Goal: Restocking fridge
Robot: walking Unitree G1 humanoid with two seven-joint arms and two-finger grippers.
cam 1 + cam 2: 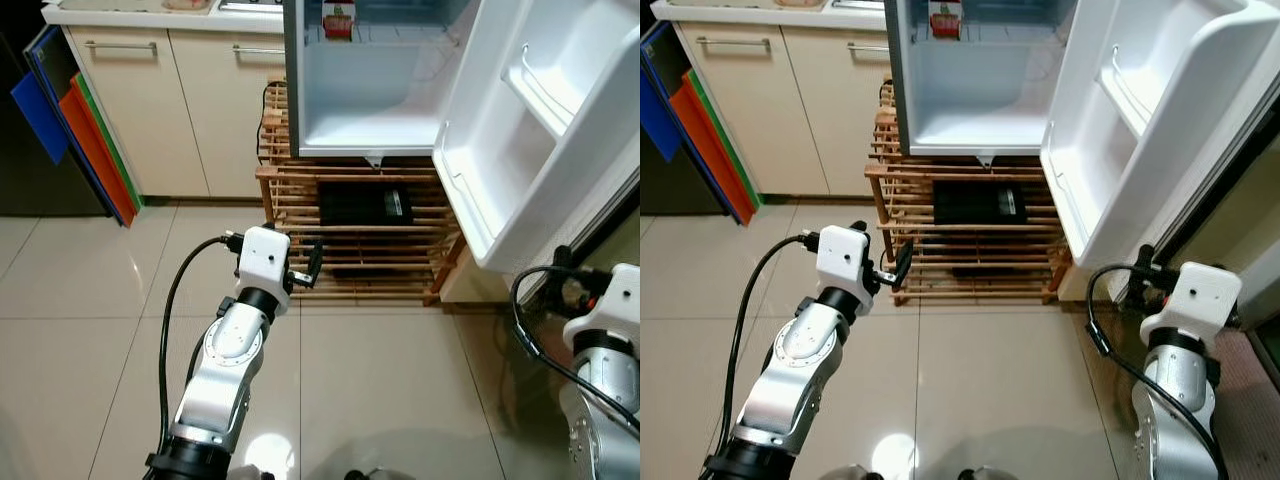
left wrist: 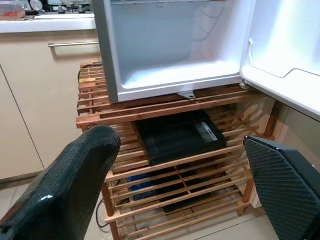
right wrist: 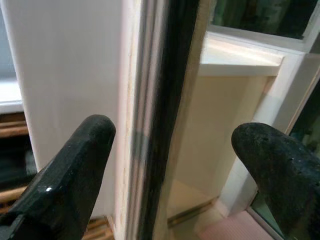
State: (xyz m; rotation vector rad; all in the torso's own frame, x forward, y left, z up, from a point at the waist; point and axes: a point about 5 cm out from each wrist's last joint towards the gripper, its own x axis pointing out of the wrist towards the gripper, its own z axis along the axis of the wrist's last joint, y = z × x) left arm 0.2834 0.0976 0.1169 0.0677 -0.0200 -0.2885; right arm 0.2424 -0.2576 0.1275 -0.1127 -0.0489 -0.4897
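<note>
Your left pincer (image 2: 182,185) is released, its two black fingers (image 2: 65,185) spread wide with nothing between them; it hovers lower centre of the head view, facing the wooden rack (image 1: 355,235). Your right pincer (image 3: 170,175) is also released, fingers apart and empty, at the lower right of the head view, just beside the outer edge of the fridge door (image 1: 540,130).

One small fridge (image 1: 365,90) sits on top of the rack, upper centre, its one door swung fully open toward the right. Door shelves read white and bare where visible. Inside, count one carton (image 1: 338,18) with a red label on the wire shelf; its top is cut off by the frame edge. The lower compartment floor shows bare white.

One black flat device (image 2: 180,135) lies on the rack's upper tier, directly under the fridge. Below it, something blue and something dark, too shadowed to identify.

Upper left: a cream cabinet (image 1: 150,110) with two visible handles, and boards (image 1: 75,130) leaning against it — blue, orange, green, edges overlapping, exact count unclear. The surface above is cut off.
</note>
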